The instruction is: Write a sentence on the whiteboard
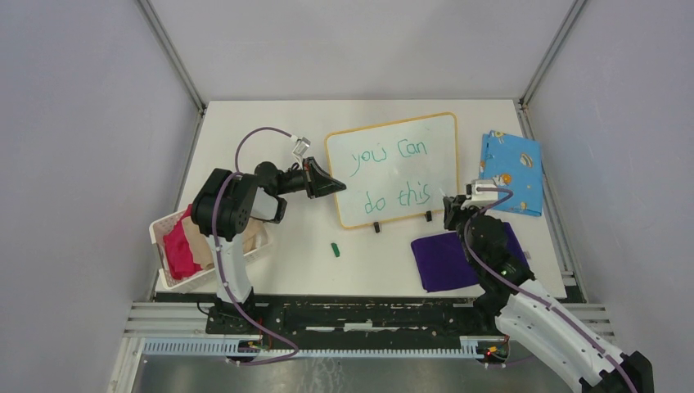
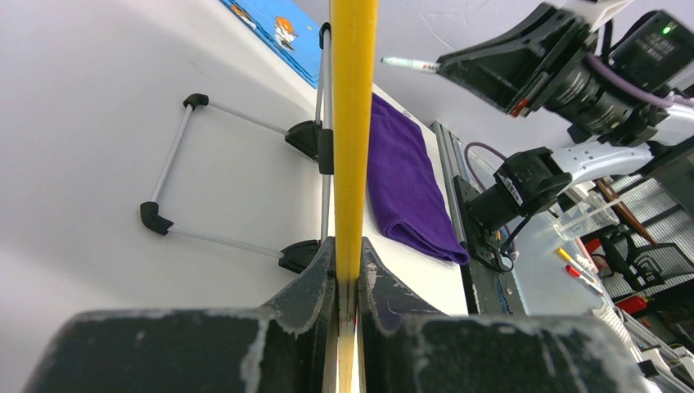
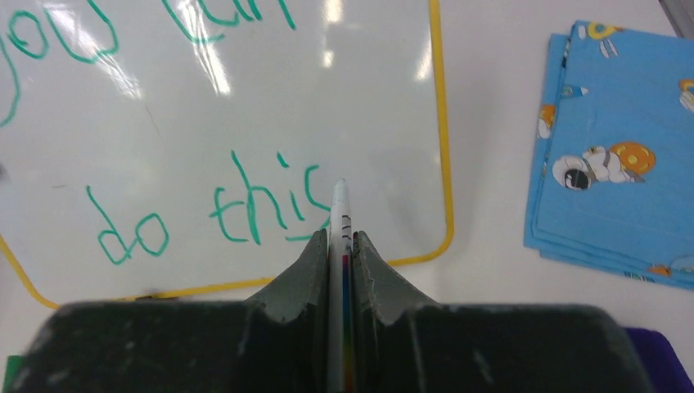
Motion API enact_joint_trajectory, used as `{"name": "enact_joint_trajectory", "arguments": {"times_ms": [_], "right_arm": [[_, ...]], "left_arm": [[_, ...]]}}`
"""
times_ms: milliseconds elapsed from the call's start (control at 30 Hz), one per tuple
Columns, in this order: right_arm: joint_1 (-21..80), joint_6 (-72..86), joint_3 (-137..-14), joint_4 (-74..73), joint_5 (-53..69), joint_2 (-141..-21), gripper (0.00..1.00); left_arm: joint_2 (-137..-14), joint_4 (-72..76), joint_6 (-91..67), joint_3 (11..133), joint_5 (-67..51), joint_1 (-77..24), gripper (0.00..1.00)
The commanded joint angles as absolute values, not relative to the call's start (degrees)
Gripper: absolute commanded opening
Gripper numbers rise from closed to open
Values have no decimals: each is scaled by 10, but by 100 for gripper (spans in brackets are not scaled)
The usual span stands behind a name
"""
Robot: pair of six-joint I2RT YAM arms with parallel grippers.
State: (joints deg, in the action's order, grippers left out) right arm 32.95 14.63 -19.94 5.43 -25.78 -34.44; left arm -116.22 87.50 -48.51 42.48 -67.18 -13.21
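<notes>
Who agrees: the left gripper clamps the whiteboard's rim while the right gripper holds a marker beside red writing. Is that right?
No. The writing is green, not red, as the right wrist view shows. The left gripper does clamp the whiteboard by its rim, and the right gripper holds the marker.

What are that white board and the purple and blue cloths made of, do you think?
The whiteboard looks like glossy coated board, since lights glare off it, with a yellow-orange rim, probably plastic. The purple cloth looks soft and matte, perhaps microfibre. The blue cloth seems thin printed fabric, folded flat.
</notes>
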Motion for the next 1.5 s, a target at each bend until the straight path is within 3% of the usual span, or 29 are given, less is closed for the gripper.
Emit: {"name": "enact_joint_trajectory", "arguments": {"times_ms": [0, 700, 1467], "right_arm": [[328, 171, -148, 28, -298, -292, 0], [283, 221, -136, 117, -216, -370, 0], [257, 234, -129, 164, -207, -428, 0]], "left_arm": [[-1175, 894, -504, 428, -697, -140, 2], [-1174, 894, -502, 424, -694, -140, 2], [-1180, 895, -505, 427, -694, -140, 2]]}}
